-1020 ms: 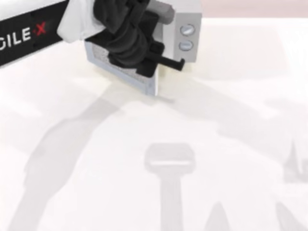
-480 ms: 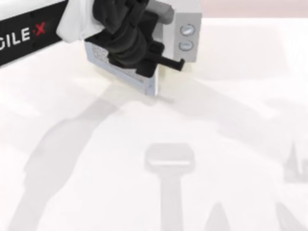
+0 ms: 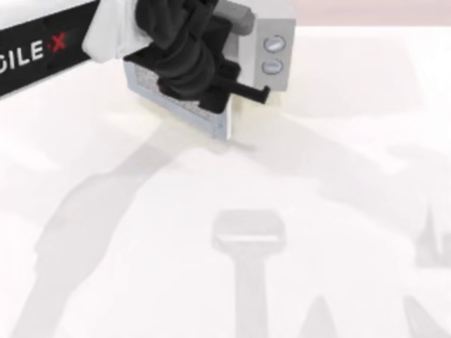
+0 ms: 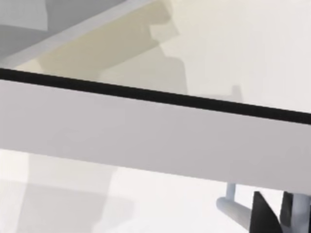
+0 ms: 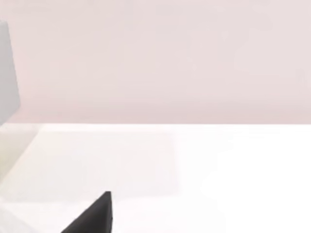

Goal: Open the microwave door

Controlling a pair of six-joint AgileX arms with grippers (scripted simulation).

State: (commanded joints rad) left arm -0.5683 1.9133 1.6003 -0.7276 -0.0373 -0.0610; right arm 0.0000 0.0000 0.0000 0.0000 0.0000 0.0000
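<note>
The light-grey microwave (image 3: 280, 21) stands at the table's far edge, left of centre, with two silver knobs (image 3: 273, 55) on its front strip. Its microwave door (image 3: 211, 120) is swung partly out toward the front, hinged at the left, and its speckled window shows under my arm. My left gripper (image 3: 248, 89) reaches over the door's free edge. The left wrist view has the door (image 4: 155, 141) as a grey band, and the left gripper (image 4: 277, 216) is shut on the pale bar handle (image 4: 233, 213). My right gripper (image 5: 97, 218) appears only as a dark wedge in its own wrist view.
The white table (image 3: 317, 211) carries only grey shadows of the arms and the camera. My left arm (image 3: 42, 53), black with white lettering, crosses the far left corner. A pale pink wall (image 5: 160, 58) rises behind the table.
Almost nothing: the door's free edge and my left gripper have shifted only very slightly.
</note>
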